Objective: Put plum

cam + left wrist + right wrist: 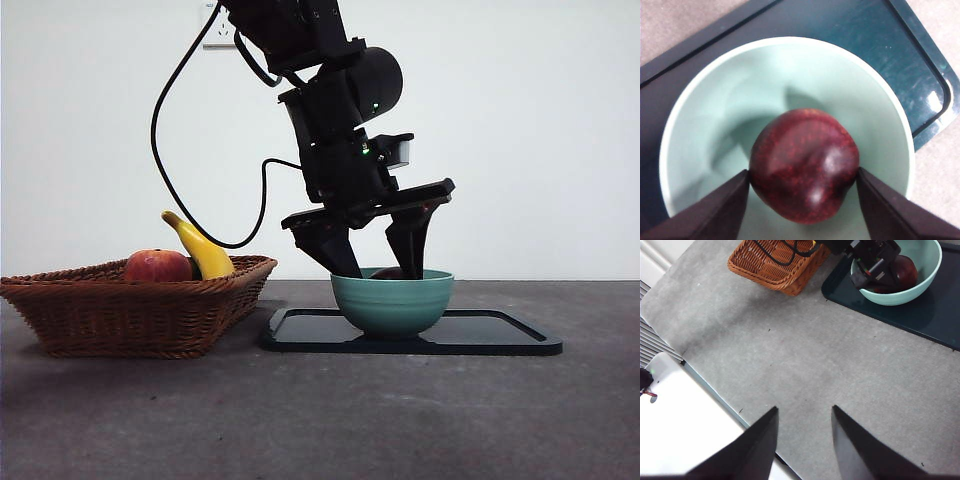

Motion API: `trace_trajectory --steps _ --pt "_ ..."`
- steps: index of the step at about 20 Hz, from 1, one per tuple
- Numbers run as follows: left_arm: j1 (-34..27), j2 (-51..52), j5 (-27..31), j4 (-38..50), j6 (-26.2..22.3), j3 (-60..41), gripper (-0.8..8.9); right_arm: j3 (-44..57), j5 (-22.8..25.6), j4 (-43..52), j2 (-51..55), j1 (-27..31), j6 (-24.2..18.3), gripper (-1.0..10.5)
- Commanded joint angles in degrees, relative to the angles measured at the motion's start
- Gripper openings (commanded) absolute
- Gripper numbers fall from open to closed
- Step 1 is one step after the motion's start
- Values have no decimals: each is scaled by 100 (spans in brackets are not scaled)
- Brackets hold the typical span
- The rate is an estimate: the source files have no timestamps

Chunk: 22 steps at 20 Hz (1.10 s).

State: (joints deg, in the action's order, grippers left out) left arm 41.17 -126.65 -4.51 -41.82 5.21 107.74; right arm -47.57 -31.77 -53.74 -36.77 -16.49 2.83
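Note:
The plum (805, 165) is dark maroon and glossy and lies inside the mint-green bowl (790, 65). My left gripper (803, 172) reaches down into the bowl, its two jaws pressed against opposite sides of the plum. In the front view the left gripper (383, 270) dips into the bowl (392, 300), and only the top of the plum (388, 272) shows above the rim. My right gripper (804, 410) is open and empty, high above the bare table, far from the bowl (920, 287) and the plum (905, 270).
The bowl stands on a dark tray (500, 335). A wicker basket (130, 310) to the left of the tray holds a red-orange apple (157, 266) and a yellow banana (203, 250). The left arm's cable hangs above the basket.

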Motion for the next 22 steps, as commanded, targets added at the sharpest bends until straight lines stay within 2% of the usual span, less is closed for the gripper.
trace_trajectory --steps 1,11,17,22 --pt "70 -186 9 -31 -68 186 295 -42 -17 50 -17 -28 -50 171" --pt "72 -170 7 37 -68 382 276 -42 -15 50 -17 -28 -52 171" --pt "7 -15 9 -542 -166 1207 276 -42 -13 52 -17 -28 -52 171" --pt "-160 538 7 -831 -175 1600 276 -42 28 52 -17 -28 -55 171"
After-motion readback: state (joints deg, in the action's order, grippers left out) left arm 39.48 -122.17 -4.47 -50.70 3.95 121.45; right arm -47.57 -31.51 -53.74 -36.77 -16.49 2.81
